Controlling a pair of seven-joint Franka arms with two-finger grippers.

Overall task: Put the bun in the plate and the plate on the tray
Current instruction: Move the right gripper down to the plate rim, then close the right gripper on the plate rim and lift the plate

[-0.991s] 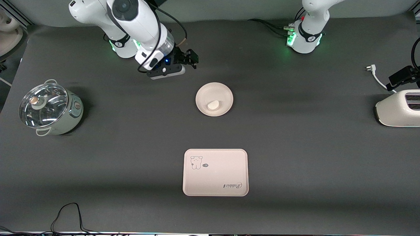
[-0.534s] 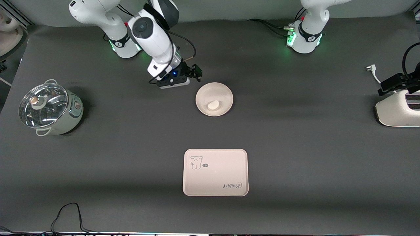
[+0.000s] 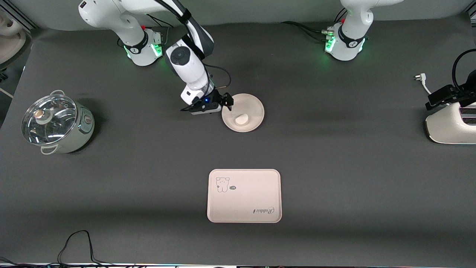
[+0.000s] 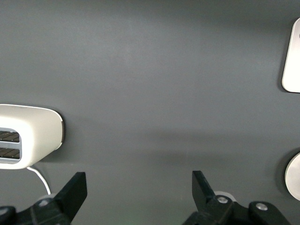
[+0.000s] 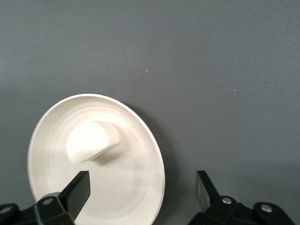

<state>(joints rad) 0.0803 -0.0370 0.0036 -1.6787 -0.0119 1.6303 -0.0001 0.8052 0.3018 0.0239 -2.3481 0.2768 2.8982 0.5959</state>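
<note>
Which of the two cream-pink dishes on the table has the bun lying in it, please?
The round plate, at the right gripper; the bun lies in it. The rectangular tray, nearer the front camera, holds nothing.

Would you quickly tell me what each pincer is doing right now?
Left pincer: open, holding nothing, up near the toaster.
Right pincer: open, holding nothing, straddling the plate rim.
</note>
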